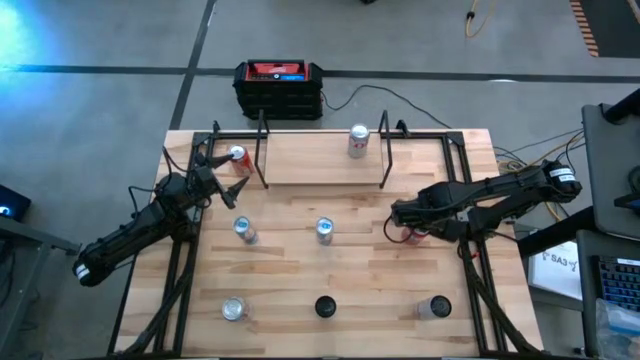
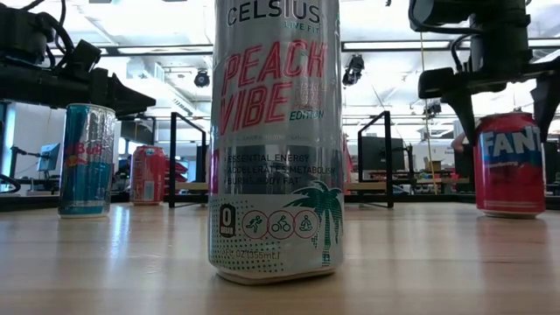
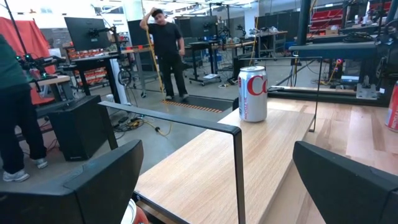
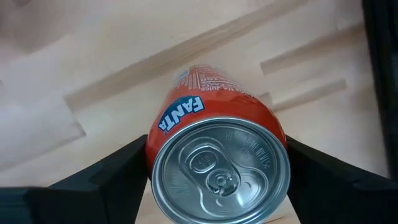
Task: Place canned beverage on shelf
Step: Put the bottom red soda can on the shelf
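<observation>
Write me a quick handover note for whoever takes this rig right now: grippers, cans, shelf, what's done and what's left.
Right gripper: fingers on both sides of the upright Fanta can, which stands on the table.
Left gripper: open, beside the red can at the shelf's left end.
Shelf: one silver can on it.
Left: shelve the Fanta, the red can, then the other table cans.

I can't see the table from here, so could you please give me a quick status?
Right tool straddling the Fanta can, grip unconfirmed. Left tool open beside red can. Shelf holds one can. Nothing blocking.
</observation>
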You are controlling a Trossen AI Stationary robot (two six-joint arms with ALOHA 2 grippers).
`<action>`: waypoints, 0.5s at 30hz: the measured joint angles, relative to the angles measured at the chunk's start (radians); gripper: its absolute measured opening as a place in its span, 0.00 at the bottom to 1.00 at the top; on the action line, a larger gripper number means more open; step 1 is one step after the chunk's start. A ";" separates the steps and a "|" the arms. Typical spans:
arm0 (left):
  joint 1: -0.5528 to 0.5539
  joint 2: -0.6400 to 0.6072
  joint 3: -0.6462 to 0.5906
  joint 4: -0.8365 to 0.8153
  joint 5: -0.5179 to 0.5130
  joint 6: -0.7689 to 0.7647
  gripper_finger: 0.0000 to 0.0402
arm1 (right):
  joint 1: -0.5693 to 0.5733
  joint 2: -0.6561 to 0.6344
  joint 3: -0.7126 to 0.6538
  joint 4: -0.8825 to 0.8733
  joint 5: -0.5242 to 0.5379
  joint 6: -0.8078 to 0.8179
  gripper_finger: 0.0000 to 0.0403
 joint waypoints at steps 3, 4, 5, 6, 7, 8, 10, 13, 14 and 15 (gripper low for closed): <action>0.000 0.000 0.000 0.000 0.000 0.000 0.99 | 0.000 0.000 0.000 0.002 0.000 0.058 0.78; 0.000 0.000 0.000 0.000 0.000 0.000 0.99 | 0.000 0.000 0.000 0.003 0.000 0.060 0.78; 0.000 0.000 0.000 0.000 0.000 0.000 0.99 | 0.000 0.000 0.000 0.005 0.000 0.060 0.78; 0.000 0.000 0.000 0.000 0.000 0.000 0.99 | 0.000 0.000 0.000 0.006 0.000 0.056 0.78; 0.000 0.000 0.000 0.000 0.000 0.000 0.99 | 0.000 0.000 0.000 0.007 0.000 0.054 0.78; 0.000 0.000 0.000 0.000 0.000 0.000 0.99 | 0.000 -0.001 0.000 0.007 0.000 0.054 0.77; 0.000 0.000 0.000 0.000 0.000 0.000 0.99 | 0.000 0.000 0.005 0.008 0.000 0.060 0.77; 0.000 0.000 0.000 0.000 0.000 0.000 0.99 | 0.000 0.000 0.021 0.006 -0.001 0.065 0.81; 0.000 0.000 0.000 0.000 0.000 0.000 0.99 | 0.000 0.000 0.028 -0.003 -0.001 0.065 0.83; 0.000 0.000 0.000 0.000 0.000 0.000 0.99 | 0.000 0.000 0.033 -0.008 -0.004 0.061 0.85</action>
